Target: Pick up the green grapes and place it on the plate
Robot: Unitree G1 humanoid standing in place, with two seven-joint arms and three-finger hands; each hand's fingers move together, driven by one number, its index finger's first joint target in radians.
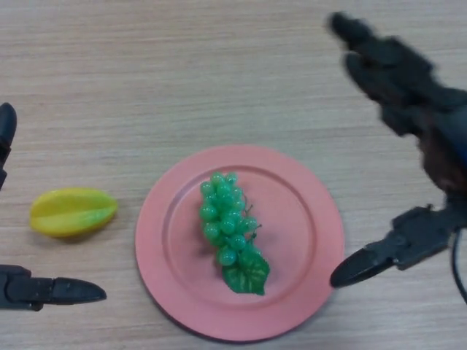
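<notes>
A bunch of green grapes [226,226] with a green leaf lies in the middle of a pink plate [306,219] at the centre bottom of the head view. My right hand [408,80] is at the right, above the table beside the plate's right rim, with fingers straight and spread and the thumb low near the rim; it holds nothing. My left hand [44,290] shows at the left edge, with straight fingers and empty, well away from the plate.
A yellow star fruit [71,211] lies on the wooden table [182,80] left of the plate, lower than the fingers of my left hand.
</notes>
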